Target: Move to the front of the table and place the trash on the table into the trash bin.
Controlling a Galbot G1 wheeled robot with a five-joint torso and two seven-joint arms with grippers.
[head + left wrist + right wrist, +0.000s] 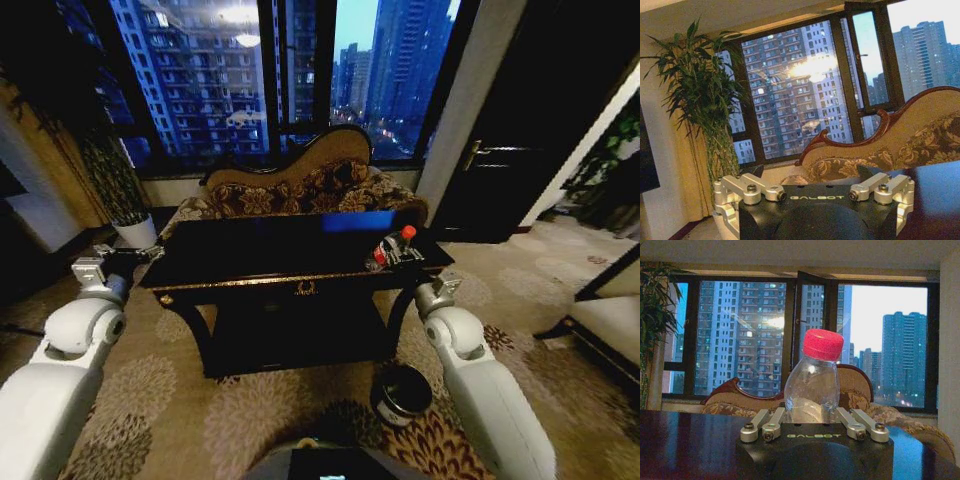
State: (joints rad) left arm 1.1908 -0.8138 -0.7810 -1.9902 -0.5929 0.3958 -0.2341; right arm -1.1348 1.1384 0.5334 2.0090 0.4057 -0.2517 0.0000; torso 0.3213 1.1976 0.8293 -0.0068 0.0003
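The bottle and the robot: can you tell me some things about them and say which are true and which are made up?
1. The bottle has a red cap. True.
2. The right tool has its fingers on either side of the bottle. True.
3. The bottle is lying on the carpet. False: it is over the table, at its right end.
4. The trash bin stands on the table. False: it sits on the carpet near the table's right front leg.
5. The left tool is at the table's left end. True.
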